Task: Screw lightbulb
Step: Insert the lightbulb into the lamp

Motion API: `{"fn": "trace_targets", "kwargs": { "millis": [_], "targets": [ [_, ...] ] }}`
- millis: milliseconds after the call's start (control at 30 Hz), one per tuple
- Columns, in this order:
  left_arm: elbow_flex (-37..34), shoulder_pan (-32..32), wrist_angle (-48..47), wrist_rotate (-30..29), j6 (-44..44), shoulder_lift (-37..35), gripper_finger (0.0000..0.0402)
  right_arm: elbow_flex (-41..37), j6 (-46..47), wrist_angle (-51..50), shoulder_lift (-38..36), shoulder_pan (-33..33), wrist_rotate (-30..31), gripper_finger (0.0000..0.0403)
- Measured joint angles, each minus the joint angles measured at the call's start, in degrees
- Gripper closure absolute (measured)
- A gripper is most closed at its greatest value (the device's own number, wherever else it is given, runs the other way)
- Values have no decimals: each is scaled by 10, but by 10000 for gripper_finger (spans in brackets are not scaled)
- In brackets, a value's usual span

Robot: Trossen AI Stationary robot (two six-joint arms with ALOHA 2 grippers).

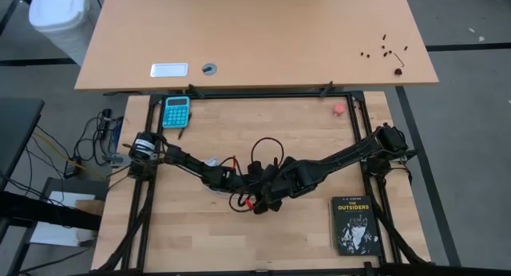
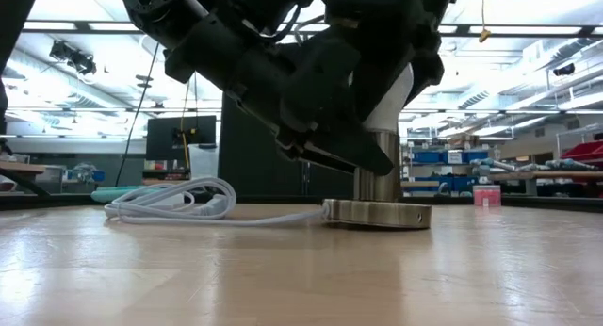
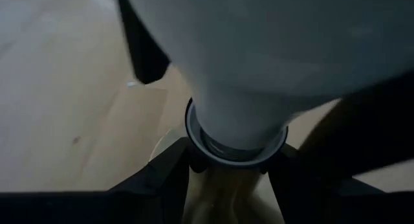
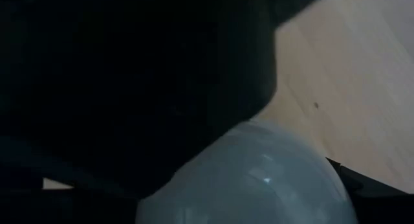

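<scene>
Lightbulb [image 2: 391,105] upright in the socket [image 2: 377,211], right hand [image 2: 377,43] closed on it.

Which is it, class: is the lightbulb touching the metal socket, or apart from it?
Touching. In the low view the lightbulb stands upright with its neck seated in the socket; the left wrist view shows it entering the collar with no gap.
</scene>
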Motion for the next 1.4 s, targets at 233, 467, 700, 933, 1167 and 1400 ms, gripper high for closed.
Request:
{"fn": "trace_targets", "kwargs": {
  "millis": [233,467,700,933,1167,1400],
  "targets": [
    [0,1,0,-11,-5,0,208,0,65,-1,0,-4,13,136],
    [0,1,0,-13,-3,0,208,0,60,1,0,-5,12,134],
    [0,0,1,-11,2,0,208,0,0,12,0,-6,13,104],
    [0,0,4,-8,2,-1,208,0,-49,16,-6,-3,20,69],
    [1,0,5,-3,11,-3,208,1,-74,19,-29,4,34,58],
    [1,0,2,-7,11,-2,208,1,-77,9,-37,5,31,59]
  ]
}}
